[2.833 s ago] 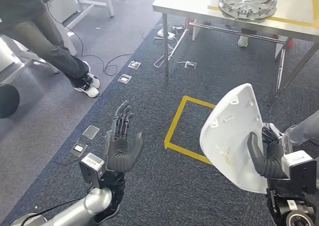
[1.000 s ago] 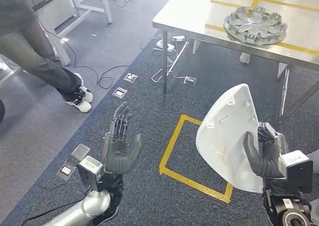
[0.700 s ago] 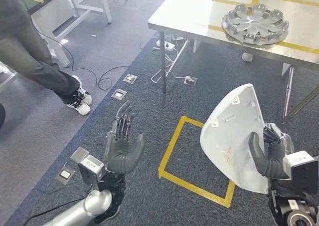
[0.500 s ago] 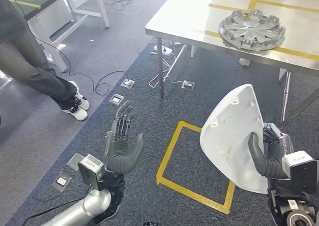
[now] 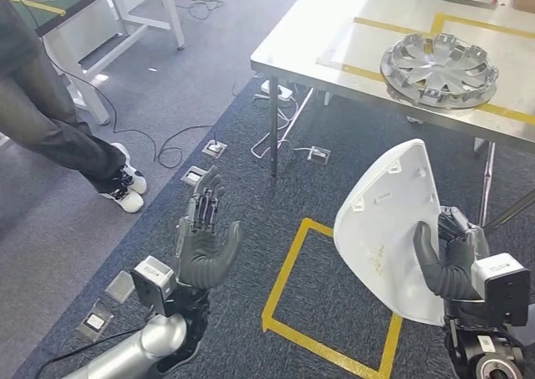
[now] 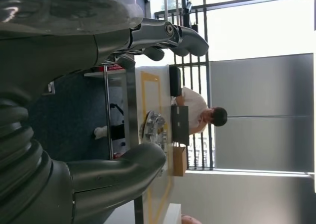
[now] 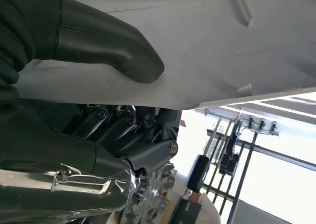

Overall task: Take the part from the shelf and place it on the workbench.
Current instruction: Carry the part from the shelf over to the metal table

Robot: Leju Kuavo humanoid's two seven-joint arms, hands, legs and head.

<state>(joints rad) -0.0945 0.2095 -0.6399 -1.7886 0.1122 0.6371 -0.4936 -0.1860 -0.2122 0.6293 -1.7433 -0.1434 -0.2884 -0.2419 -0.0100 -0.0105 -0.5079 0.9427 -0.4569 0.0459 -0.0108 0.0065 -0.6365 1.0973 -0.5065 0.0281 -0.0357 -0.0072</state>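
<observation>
My right hand (image 5: 449,262) grips a white curved plastic part (image 5: 389,224) at its lower right edge, thumb across its inner face, and holds it upright over the carpet. In the right wrist view the thumb (image 7: 111,46) presses on the white part (image 7: 223,51) with the fingers (image 7: 123,130) behind it. My left hand (image 5: 203,238) is raised with palm facing inward, fingers apart, holding nothing; in the left wrist view the left hand (image 6: 74,85) has a gap between thumb and fingers. The workbench (image 5: 328,36) stands ahead at the upper right.
A silver wheel cover (image 5: 438,68) lies on the workbench inside yellow tape lines. A yellow taped square (image 5: 297,279) marks the dark carpet. A person's legs (image 5: 69,145) stand at the left. Cables (image 5: 170,149) and floor sockets (image 5: 214,150) lie nearby. Another person (image 6: 201,116) sits beyond the bench.
The whole picture has shifted: the camera moved, and the workbench now sits closer and more to the right. Both hands keep their pose; the right still holds the white part.
</observation>
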